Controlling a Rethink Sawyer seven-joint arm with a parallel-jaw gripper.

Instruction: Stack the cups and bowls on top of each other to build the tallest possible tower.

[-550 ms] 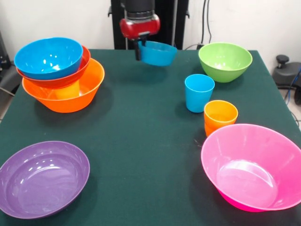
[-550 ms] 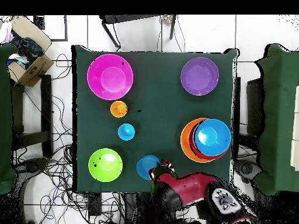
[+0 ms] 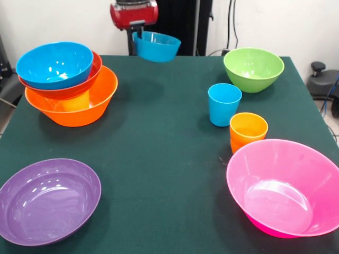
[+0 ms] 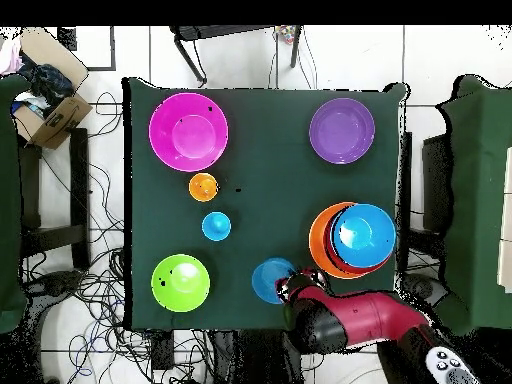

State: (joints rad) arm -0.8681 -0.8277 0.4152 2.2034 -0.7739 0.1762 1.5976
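Pink bowl cut off at right edge; orange cups partly hidden behind it; purple bowl clipped left.

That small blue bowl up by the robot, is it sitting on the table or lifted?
Lifted. The small blue bowl hangs tilted from the gripper, which pinches its rim, with its shadow on the table beneath.

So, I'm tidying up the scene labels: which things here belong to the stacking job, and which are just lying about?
Job:
- nested pile on the big orange plastic bowl
- small blue bowl in the hand
- green bowl
- pink bowl
- purple bowl
- blue cup
- orange cups

Lying about:
- cardboard box
- floor cables
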